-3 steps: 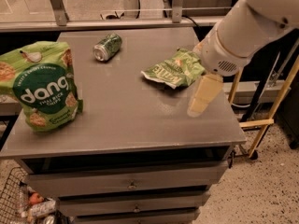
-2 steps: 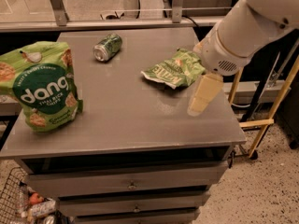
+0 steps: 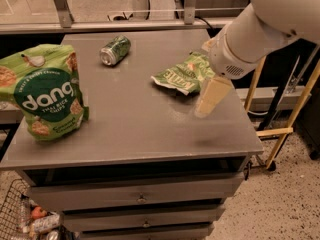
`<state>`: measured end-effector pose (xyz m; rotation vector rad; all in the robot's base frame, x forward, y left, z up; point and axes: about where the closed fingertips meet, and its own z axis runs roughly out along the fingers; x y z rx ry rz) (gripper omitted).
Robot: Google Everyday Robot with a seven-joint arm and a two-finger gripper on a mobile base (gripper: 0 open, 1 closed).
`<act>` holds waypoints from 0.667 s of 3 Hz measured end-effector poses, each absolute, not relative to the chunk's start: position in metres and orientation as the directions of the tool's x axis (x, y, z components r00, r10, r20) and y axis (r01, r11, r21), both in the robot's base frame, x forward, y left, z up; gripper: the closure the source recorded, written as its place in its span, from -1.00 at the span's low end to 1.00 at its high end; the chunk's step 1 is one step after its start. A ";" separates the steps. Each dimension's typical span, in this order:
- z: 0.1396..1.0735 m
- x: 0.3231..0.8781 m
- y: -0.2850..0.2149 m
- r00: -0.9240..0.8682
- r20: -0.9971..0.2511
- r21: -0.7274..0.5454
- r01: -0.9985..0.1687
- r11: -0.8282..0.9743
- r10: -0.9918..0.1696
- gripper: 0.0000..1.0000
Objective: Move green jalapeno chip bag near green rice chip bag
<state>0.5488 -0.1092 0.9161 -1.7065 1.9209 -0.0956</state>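
The green jalapeno chip bag lies flat and wrinkled below my open gripper, not yet touched by the pale tool where my arm comes down over the table's corner. The rest of the bag stretches away from the gripper toward the middle of the table. My gripper is open, not clenched on the bag's edge. The gripper hangs well above the grey top, its tip pointing down at a slant, clear of the surface. Past the bag, further from my gripper and toward the back edge, a green soda can lies on its side, well apart from the bag. The green rice chip bag stands puffy and upright at the opposite side of the table from my gripper, well apart from the jalapeno bag, with bare tabletop between them. I judge that the step in hand is taking hold of the small bag, with the carry across not yet done. The next move, as I read it, calls for a sure hold on thin, slippery foil. After that comes a low sweep away from my side toward the big bag, keeping clear of the can, and a release just beside the big bag without knocking it over
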 end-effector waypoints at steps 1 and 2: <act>0.901 0.572 -0.090 0.011 -0.368 -0.434 -0.886 0.161 -0.930 -1.00; 0.885 0.588 -0.071 0.042 -0.377 -0.438 -0.888 0.138 -0.925 -1.00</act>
